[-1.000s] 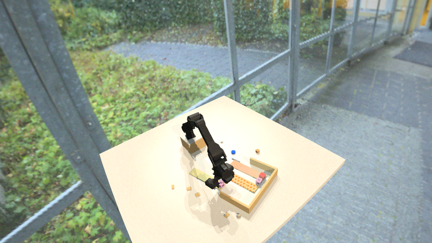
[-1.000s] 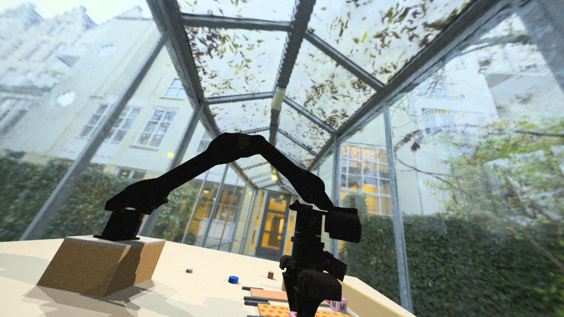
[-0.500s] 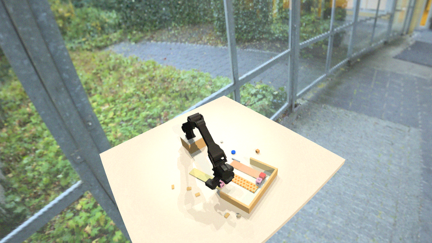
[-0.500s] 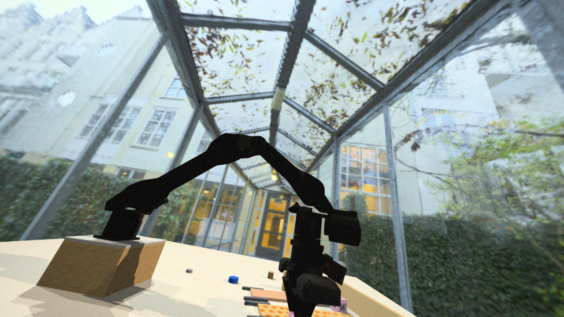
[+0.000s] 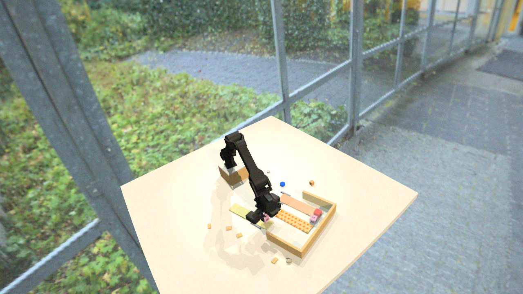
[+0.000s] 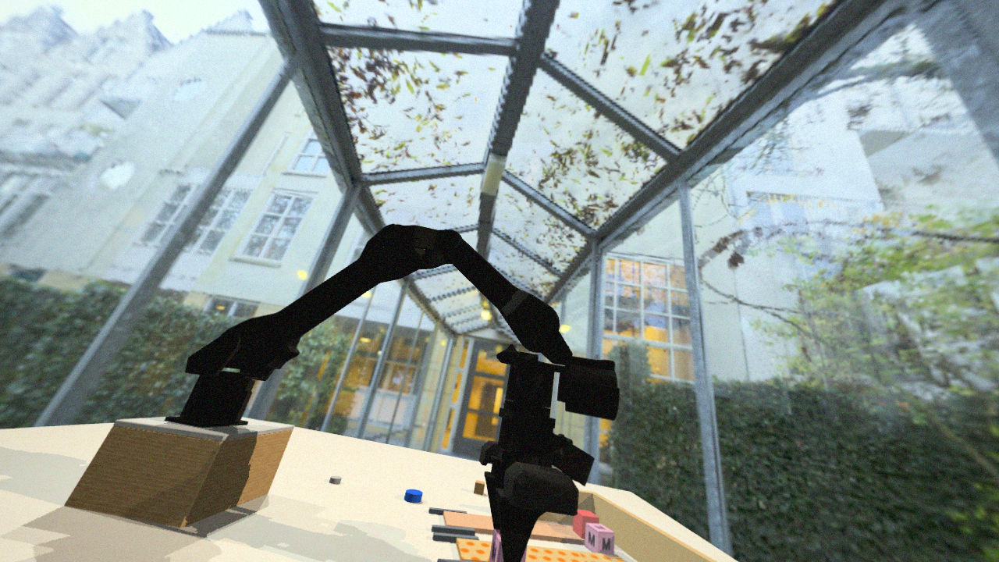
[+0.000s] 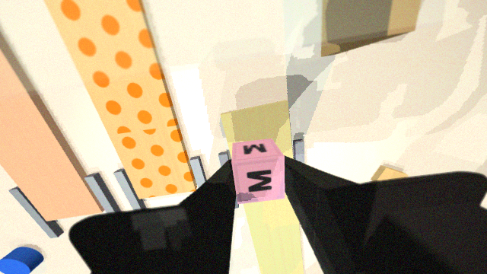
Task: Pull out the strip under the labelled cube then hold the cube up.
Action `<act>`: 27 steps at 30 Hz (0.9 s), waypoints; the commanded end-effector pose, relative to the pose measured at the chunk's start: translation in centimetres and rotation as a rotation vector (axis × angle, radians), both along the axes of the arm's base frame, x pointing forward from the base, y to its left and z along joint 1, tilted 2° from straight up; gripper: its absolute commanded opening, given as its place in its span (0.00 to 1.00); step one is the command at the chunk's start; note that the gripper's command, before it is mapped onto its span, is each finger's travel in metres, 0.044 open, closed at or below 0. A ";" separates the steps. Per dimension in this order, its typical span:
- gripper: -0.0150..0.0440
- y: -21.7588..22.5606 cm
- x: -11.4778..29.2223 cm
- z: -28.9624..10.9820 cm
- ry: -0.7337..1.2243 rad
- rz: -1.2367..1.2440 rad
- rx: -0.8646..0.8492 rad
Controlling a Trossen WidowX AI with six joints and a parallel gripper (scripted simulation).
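The labelled cube [image 5: 267, 218] [image 7: 259, 173] is pink with a black M on its faces. My gripper [image 5: 264, 219] [image 6: 512, 548] [image 7: 255, 162] is shut on it, one finger on each side. The cube sits low over the pale yellow strip [image 5: 239, 210] [image 7: 275, 228], which lies mostly outside the open side of the wooden tray [image 5: 285, 245]. I cannot tell whether the cube still touches the strip. In the exterior view only a pink sliver of the cube [image 6: 496, 548] shows beside the fingers.
In the tray lie an orange dotted strip [image 5: 294, 220] [image 7: 129, 95] and a peach strip [image 5: 296, 203] [image 7: 27, 152], with a second pink M cube [image 5: 313, 218] [image 6: 599, 538] and a red cube [image 5: 317, 212] [image 6: 583, 521] at their far ends. A blue disc [image 5: 282, 183] [image 7: 19, 260] and small wooden cubes [image 5: 228, 227] lie around.
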State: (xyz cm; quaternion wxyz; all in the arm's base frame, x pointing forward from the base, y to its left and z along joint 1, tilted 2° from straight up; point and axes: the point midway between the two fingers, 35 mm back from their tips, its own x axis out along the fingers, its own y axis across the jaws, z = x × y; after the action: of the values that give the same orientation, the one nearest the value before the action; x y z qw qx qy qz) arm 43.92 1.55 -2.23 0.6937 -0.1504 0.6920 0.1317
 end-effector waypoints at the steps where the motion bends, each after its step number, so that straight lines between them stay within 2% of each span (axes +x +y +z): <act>1: 0.25 0.0 -1.2 1.2 -0.008 -0.003 0.002; 9: 0.25 -0.1 -3.7 2.6 -0.005 -0.004 0.003; 14: 0.25 -0.1 -4.2 2.6 -0.005 -0.004 0.003; 27: 0.25 -0.2 -8.5 2.7 -0.001 -0.005 0.003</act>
State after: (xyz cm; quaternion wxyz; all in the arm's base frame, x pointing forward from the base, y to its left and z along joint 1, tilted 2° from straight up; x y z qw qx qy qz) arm 36.42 1.34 0.28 0.6919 -0.1498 0.6939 0.1317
